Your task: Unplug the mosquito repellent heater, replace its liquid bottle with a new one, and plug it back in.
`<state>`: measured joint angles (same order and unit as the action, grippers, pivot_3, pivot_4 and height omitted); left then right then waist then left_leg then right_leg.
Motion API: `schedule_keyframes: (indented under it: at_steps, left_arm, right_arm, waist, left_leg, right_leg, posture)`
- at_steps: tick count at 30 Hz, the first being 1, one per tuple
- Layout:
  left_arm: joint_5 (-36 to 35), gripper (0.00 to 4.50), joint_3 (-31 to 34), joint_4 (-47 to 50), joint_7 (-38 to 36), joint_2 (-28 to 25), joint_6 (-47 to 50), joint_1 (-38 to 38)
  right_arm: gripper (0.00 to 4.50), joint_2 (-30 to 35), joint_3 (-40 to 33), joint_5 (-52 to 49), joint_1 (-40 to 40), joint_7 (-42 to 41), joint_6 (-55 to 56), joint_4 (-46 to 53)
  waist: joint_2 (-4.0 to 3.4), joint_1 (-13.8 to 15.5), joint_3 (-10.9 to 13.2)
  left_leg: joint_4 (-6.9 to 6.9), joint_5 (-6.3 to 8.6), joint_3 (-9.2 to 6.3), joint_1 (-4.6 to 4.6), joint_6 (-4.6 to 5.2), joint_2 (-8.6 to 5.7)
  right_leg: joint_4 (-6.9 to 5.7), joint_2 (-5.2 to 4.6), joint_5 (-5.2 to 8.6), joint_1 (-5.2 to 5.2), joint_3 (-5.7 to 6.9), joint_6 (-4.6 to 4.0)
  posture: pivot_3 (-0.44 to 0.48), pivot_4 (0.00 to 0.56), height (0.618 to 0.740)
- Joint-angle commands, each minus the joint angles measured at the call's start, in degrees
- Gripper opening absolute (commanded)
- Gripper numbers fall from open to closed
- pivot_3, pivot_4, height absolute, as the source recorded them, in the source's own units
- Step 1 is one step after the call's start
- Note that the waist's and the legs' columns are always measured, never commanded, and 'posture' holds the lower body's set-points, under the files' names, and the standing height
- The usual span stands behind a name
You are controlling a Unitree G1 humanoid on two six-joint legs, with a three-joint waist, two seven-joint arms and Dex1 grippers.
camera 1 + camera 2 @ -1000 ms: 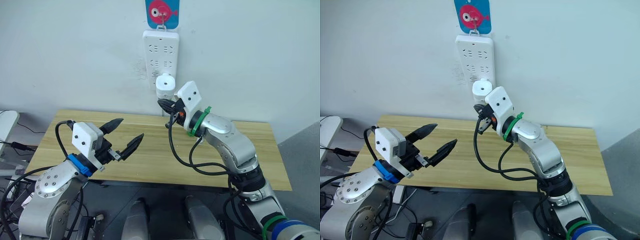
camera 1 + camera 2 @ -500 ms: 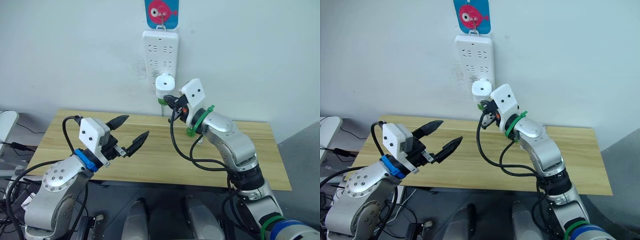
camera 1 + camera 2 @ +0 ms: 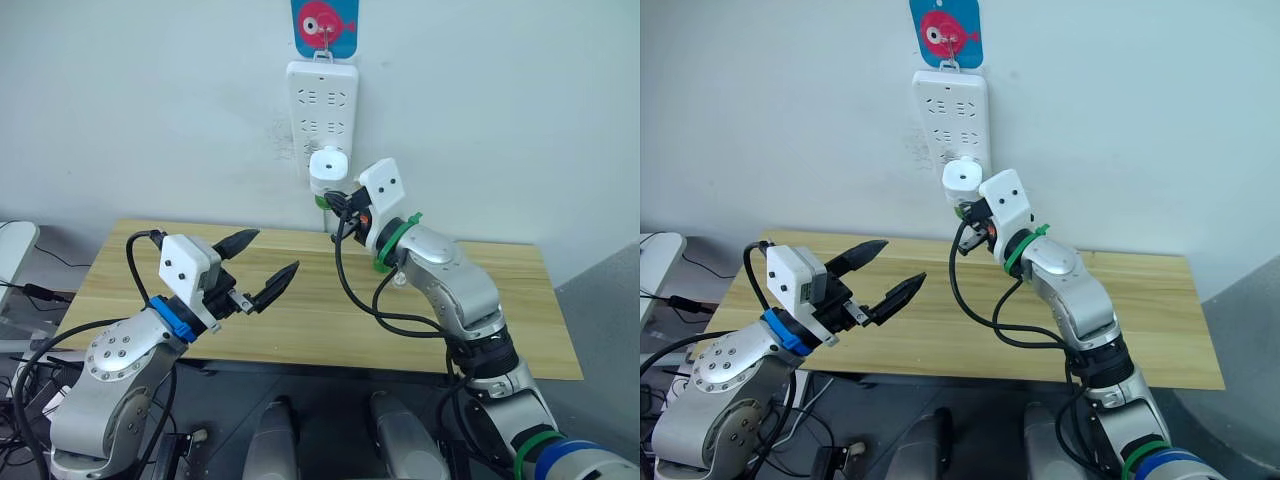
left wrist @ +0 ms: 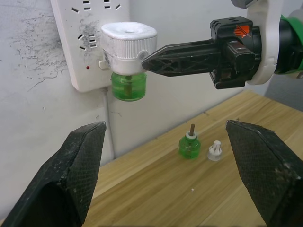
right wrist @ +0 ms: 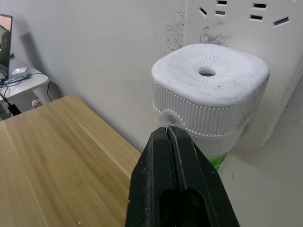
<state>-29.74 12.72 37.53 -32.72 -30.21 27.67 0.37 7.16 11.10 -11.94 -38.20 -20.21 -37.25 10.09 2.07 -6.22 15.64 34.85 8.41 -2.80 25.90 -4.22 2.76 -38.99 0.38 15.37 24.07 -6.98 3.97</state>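
— Fingers first: how did the left gripper [image 3: 262, 267] stand?

— Its two black fingers [image 4: 78, 163] were spread wide, with nothing between them. It hovered over the near left part of the wooden table [image 3: 300, 320], pointing toward the wall.

— And on the table beyond it?

— Toward the far edge, near the wall, a small green bottle [image 4: 190, 145] stood upright with a thin wick sticking out of its top. Just beside it, apart from it, lay a small clear cap [image 4: 215, 151].

— The right gripper?

— The right gripper [image 4: 147, 58] was raised above the table's far edge, its fingers pressed flat together. The shut tips met the ribbed side of the mosquito repellent heater [image 3: 961, 178]; I could not tell whether they pushed on it or only touched.

— Where was the heater itself?

— Plugged into the lower end of the white power strip [image 3: 322, 110], which hung upright on the wall. Its round vent hole faced up, and a green liquid bottle [image 4: 129, 86] hung under its white body.

— Anything farther up?

— A blue card with a red fish [image 3: 324, 25] was fixed on the wall just above the strip, which hung from a hook there.
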Motion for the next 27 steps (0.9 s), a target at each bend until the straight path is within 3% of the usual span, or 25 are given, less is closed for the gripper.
schedule_keyframes:
  at_steps: [1,7,8,10,16,21,27]
  left_arm:
    - [-0.3,4.31,0.7,-0.9,-0.7,-0.4,-1.7,0.5]
    - [0.8,4.31,3.3,-8.0,-7.0,-4.8,-5.1,3.2]
    - [1.8,4.41,3.6,-10.7,-9.4,-7.1,-6.0,3.6]
    - [3.7,4.50,3.9,-15.3,-14.0,-11.1,-8.8,4.4]
    - [8.9,4.50,4.2,-29.1,-24.5,-19.4,-20.6,5.1]
    - [13.7,4.50,2.1,-33.1,-22.0,-21.6,-18.6,2.4]
    - [13.5,4.50,1.2,-35.5,-23.6,-21.6,-17.9,0.0]
  right_arm:
    - [0.02,3.5,-2.9,-5.1,1.3,-5.4,-2.7,7.8]
    - [0.02,13.1,-1.3,-8.0,6.7,-13.9,-3.6,15.5]
    - [0.18,16.0,-1.2,-7.1,8.4,-15.4,-2.5,16.3]
    - [0.57,21.5,-1.1,-4.9,11.4,-18.0,0.7,16.8]
    - [2.72,35.1,-4.9,-1.9,19.1,-25.0,8.3,14.3]
    - [4.46,42.7,-7.0,0.3,23.4,-29.9,15.2,10.6]
    - [4.46,44.0,-8.7,0.5,24.0,-30.8,17.8,7.5]
  waist:
    - [0.01,0.1,0.0]
    - [0.01,-0.2,0.0]
    - [0.00,-0.3,-0.1]
    - [0.05,-0.3,-0.2]
    - [0.23,-0.3,-1.0]
    - [0.43,-0.3,-2.4]
    - [0.52,-0.6,-3.7]
  left_leg:
    - [0.00,0.00,0.00,0.02,0.00,-0.01]
    - [-0.21,0.02,-0.05,0.01,0.00,0.01]
    - [-0.22,0.02,-0.06,0.01,0.00,0.03]
    - [-0.21,0.02,-0.05,0.01,0.00,0.03]
    - [-0.20,0.02,0.19,0.01,-0.01,-0.05]
    - [-0.09,0.02,0.25,-0.01,-0.01,-0.03]
    - [-0.12,0.03,0.29,-0.06,-0.01,-0.01]
  right_leg:
    - [0.00,0.00,0.00,0.00,0.00,0.00]
    - [0.00,0.00,0.00,0.07,0.08,-0.04]
    - [0.00,0.01,0.00,0.08,0.10,-0.05]
    - [-0.01,0.01,0.02,0.08,0.12,-0.05]
    - [0.11,-0.16,0.07,0.09,0.03,-0.10]
    - [0.09,-0.17,0.09,0.07,0.02,-0.07]
    - [0.05,-0.16,0.07,0.07,0.02,-0.03]
  posture:
    - [-0.092,0.203,0.735]
    - [-0.097,0.187,0.735]
    - [-0.095,0.179,0.735]
    - [-0.093,0.173,0.735]
    - [-0.097,0.140,0.735]
    - [-0.093,0.118,0.735]
    - [-0.094,0.096,0.735]
